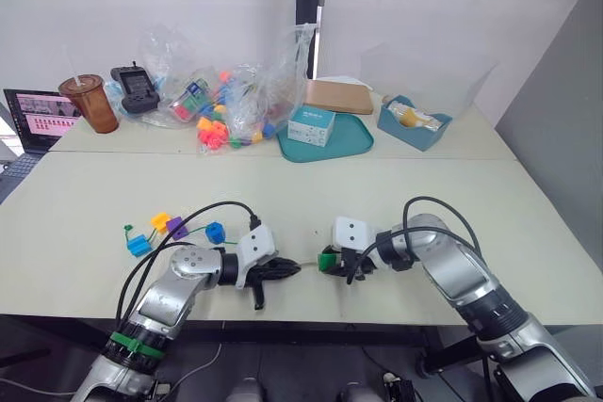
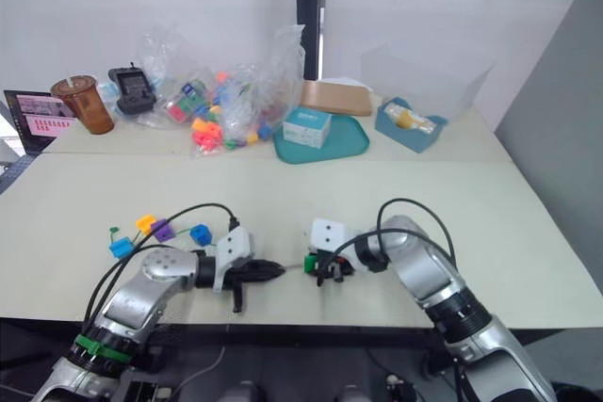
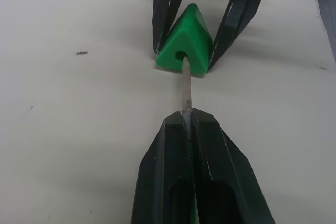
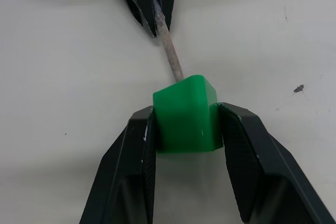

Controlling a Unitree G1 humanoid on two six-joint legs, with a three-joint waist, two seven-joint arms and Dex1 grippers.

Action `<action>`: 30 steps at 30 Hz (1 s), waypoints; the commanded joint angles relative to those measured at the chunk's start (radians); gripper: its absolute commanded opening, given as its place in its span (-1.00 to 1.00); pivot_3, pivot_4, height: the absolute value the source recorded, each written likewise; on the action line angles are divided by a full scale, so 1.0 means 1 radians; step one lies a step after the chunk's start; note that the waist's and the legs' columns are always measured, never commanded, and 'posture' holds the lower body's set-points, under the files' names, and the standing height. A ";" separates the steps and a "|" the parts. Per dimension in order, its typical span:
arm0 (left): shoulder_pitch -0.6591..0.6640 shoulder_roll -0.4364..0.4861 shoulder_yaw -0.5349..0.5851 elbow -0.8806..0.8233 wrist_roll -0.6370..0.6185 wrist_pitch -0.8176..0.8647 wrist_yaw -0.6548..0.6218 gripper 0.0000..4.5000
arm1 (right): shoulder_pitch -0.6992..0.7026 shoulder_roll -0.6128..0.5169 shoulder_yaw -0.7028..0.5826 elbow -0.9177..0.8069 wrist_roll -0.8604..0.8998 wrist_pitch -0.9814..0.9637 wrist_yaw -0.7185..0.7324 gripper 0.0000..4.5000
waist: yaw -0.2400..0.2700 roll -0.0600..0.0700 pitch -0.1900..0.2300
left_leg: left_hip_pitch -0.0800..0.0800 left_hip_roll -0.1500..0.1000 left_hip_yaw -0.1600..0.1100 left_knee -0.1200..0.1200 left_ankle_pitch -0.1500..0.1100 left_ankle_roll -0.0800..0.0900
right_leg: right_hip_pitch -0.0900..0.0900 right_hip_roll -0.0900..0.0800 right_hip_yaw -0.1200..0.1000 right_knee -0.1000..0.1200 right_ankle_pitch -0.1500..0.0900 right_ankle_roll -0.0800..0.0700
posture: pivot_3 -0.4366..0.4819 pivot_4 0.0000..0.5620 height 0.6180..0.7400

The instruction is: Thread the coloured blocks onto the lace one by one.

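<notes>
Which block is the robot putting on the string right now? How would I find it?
Look at the near edge of the pale table, where the two grippers meet. The green block sits pinched in the right gripper, with the lace's stiff tip, held by the left gripper, poking into its hole. The other loose blocks, further left, are yellow, purple and blue.

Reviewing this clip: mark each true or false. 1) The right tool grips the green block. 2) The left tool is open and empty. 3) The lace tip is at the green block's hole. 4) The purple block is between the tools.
1) True: the right tool is shut on the green block.
2) False: the left tool is shut on the lace tip.
3) True: the tip meets the hole.
4) False: the purple block lies off to the robot's left, beside the other blocks.
</notes>
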 commanded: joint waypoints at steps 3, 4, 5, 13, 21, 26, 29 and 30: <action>-0.013 -0.014 -0.006 -0.003 0.000 -0.022 0.003 -1.00 | 0.038 -0.019 0.076 0.036 -0.023 0.028 0.033 -0.43 | 0.000 0.000 0.000 | 0.000 0.000 0.000 0.000 0.000 0.000 | 0.000 0.000 0.000 0.000 0.000 0.000 | -0.05 -0.47 1.00; -0.014 -0.014 -0.005 -0.003 -0.001 -0.022 0.003 -1.00 | 0.035 -0.017 0.077 0.040 -0.024 0.028 0.033 -0.43 | 0.000 0.000 0.000 | 0.000 0.000 0.000 0.000 0.000 0.000 | 0.000 0.000 0.000 0.000 0.000 0.000 | -0.05 -0.47 1.00; -0.015 -0.015 -0.004 -0.004 -0.002 -0.019 0.003 -1.00 | 0.033 -0.015 0.078 0.044 -0.025 0.027 0.033 -0.43 | 0.000 0.000 0.000 | 0.000 0.000 0.000 0.000 0.000 0.000 | 0.000 0.000 0.000 0.000 0.000 0.000 | -0.05 -0.47 1.00; -0.019 -0.036 -0.012 -0.029 -0.010 -0.003 0.005 -1.00 | 0.032 -0.015 0.090 0.046 -0.028 0.032 0.040 -0.43 | 0.000 0.000 0.000 | 0.000 0.000 0.000 0.000 0.000 0.000 | 0.000 0.000 0.000 0.000 0.000 0.000 | -0.05 -0.47 1.00; -0.018 -0.030 0.000 -0.024 -0.019 0.002 -0.009 -1.00 | 0.030 -0.022 0.097 0.060 -0.027 0.037 0.058 -0.43 | 0.000 0.000 0.000 | 0.000 0.000 0.000 0.000 0.000 0.000 | 0.000 0.000 0.000 0.000 0.000 0.000 | -0.05 -0.47 1.00; -0.061 -0.027 0.007 0.022 -0.020 -0.005 -0.031 -1.00 | 0.000 -0.024 0.090 0.106 -0.021 0.020 0.087 -0.43 | 0.001 0.000 0.000 | 0.000 0.000 0.000 0.000 0.000 0.000 | 0.000 0.000 0.000 0.000 0.000 0.000 | -0.05 -0.47 1.00; -0.062 -0.017 0.014 0.015 -0.030 0.001 -0.048 -1.00 | -0.013 -0.034 0.093 0.133 -0.026 0.007 0.105 -0.43 | 0.001 0.000 0.000 | 0.000 0.000 0.000 0.001 0.000 0.000 | 0.000 0.000 0.000 -0.001 0.000 0.000 | -0.05 -0.47 1.00; -0.059 -0.015 0.020 0.012 -0.035 0.004 -0.051 -1.00 | -0.015 -0.035 0.092 0.144 -0.027 0.001 0.108 -0.43 | 0.002 0.000 0.000 | 0.000 0.000 0.000 0.001 0.000 0.000 | 0.000 0.000 0.000 -0.001 0.000 0.000 | -0.05 -0.47 1.00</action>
